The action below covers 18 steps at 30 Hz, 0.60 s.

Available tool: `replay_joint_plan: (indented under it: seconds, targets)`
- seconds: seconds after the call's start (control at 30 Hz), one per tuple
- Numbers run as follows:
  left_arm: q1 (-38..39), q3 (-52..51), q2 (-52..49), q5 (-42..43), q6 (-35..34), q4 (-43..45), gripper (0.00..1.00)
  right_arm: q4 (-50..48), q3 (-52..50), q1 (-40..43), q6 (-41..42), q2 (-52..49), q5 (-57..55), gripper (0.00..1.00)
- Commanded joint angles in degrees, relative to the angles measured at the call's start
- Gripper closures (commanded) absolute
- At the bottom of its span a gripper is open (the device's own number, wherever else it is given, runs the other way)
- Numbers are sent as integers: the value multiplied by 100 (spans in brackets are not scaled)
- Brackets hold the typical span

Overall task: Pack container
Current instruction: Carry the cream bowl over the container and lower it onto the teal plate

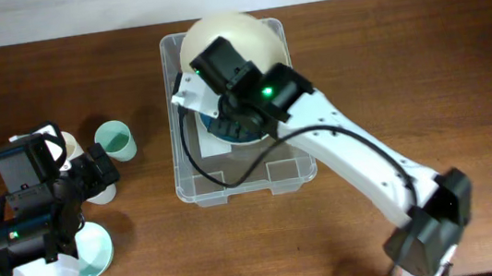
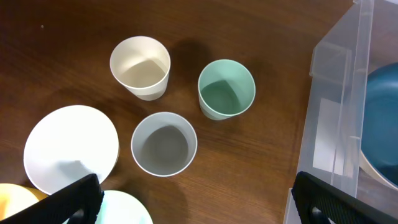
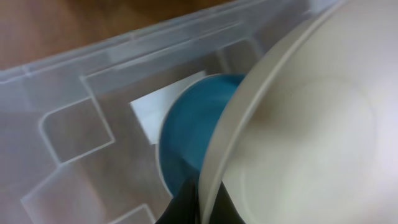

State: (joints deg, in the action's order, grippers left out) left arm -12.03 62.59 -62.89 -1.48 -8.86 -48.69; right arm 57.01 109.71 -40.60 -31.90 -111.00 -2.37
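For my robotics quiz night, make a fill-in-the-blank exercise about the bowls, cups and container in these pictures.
The resting bowl inside the container is ___.
The held bowl pinched by the right end effector is ___.
The cups beside the container number ___.
Missing words: blue; cream; three.
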Motion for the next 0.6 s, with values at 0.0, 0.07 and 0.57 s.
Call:
replay_joint_plan:
  seconds: [0.0,0.07,0.57]
  targets:
    - [-24,101,37,63,-52,-7,1,4,-4,17,-92,-378,223,96]
    - [-24,101,37,63,-52,-15,1,-2,-4,15,-92,-551,223,96]
    - [-24,101,37,63,-52,-76,1,-22,-2,22,-90,-769,153,76]
